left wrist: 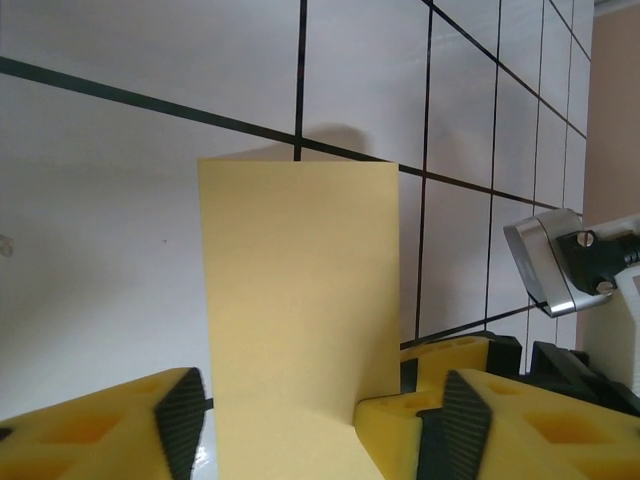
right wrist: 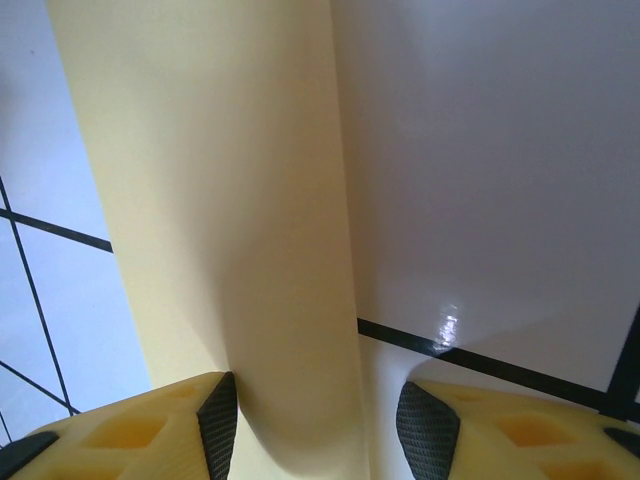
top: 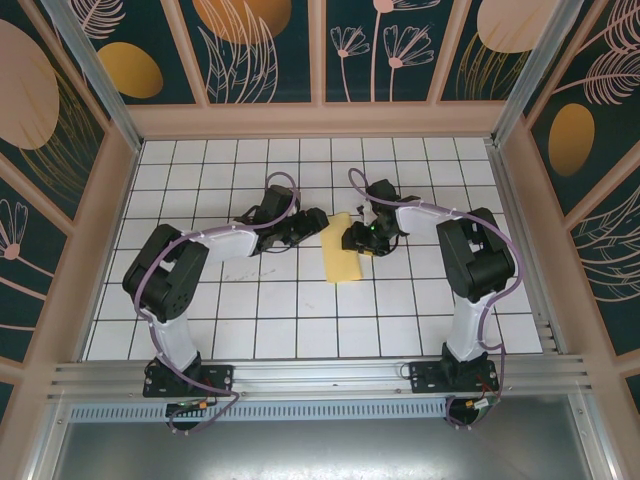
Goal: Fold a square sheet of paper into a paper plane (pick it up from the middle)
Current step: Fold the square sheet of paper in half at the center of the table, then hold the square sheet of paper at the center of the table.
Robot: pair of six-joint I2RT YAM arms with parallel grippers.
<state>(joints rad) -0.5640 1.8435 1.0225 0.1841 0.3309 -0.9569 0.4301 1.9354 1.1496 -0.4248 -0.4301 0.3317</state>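
Note:
The square sheet of paper [top: 341,256] lies on the tiled table as a narrow yellow rectangle, with no pointed plane shape. My left gripper [top: 314,223] is at its upper left edge. In the left wrist view the paper [left wrist: 300,290] runs between the jaws of the left gripper [left wrist: 325,425], which stand apart, the right pad clear of it. My right gripper [top: 357,239] is at the paper's right edge. In the right wrist view the paper [right wrist: 230,230] curls up against the left pad of the right gripper [right wrist: 325,425]. A gap separates it from the right pad.
White tiles with black lines cover the table [top: 300,320], which has raised walls on the left, right and back. In the left wrist view a yellow finger [left wrist: 470,352] and a grey metal part [left wrist: 550,265] of the right arm sit close beside the paper.

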